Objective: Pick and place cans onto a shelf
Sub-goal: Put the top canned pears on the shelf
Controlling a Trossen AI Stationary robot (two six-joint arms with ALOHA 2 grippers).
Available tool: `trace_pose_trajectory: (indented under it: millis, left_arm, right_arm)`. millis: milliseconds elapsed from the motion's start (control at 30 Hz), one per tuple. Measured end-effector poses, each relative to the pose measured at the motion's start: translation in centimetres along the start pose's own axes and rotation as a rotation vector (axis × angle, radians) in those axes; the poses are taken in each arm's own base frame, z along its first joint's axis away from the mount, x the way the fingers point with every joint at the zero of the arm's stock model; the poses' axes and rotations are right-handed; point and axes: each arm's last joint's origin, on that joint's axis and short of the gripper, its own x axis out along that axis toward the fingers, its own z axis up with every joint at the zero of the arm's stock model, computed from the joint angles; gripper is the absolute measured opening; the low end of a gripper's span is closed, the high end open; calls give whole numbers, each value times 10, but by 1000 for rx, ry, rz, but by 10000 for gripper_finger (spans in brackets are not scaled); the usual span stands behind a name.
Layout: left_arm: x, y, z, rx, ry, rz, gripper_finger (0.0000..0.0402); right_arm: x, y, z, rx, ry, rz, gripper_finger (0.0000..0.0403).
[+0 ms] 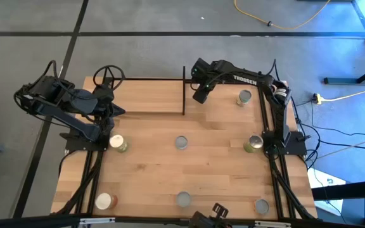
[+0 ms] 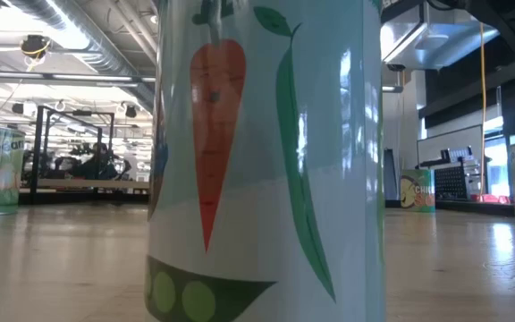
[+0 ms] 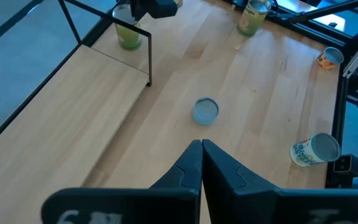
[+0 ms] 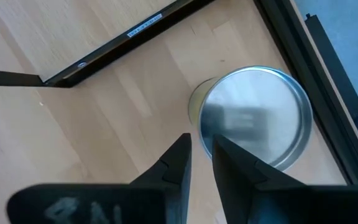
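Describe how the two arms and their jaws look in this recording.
Both arms are dark, nearly black, with chunky jointed links. The right arm carries white TROSSEN lettering; black cables loop by the left arm. Each gripper, left and right, ends in two tapered matte-black fingers.

We've got a light honey-wood worktop (image 1: 170, 171) edged in thin black rods, and both arms are matte black, the right one with white lettering. The big can (image 2: 266, 161) in the low view is pale mint with an orange carrot, green pea pods and a dark green band with pale peas. At 9 o'clock sits a yellow-green can (image 1: 118, 144); at 3 o'clock an olive-green one (image 1: 253, 144). The can (image 4: 253, 115) under the right tool has a silvery lid.
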Motion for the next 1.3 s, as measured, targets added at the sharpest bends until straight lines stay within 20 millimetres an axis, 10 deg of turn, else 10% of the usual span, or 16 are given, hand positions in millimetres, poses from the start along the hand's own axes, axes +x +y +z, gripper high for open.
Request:
trace_pose_trajectory:
  millis: [800, 1300]
  left_arm:
    - [0, 0, 0, 0, 0, 0, 0]
    - [0, 0, 0, 0, 0, 0, 0]
  right_arm:
    - [16, -3, 0, 21, 38, -63, 4]
    - [-28, 13, 7, -85, 113, -166, 1]
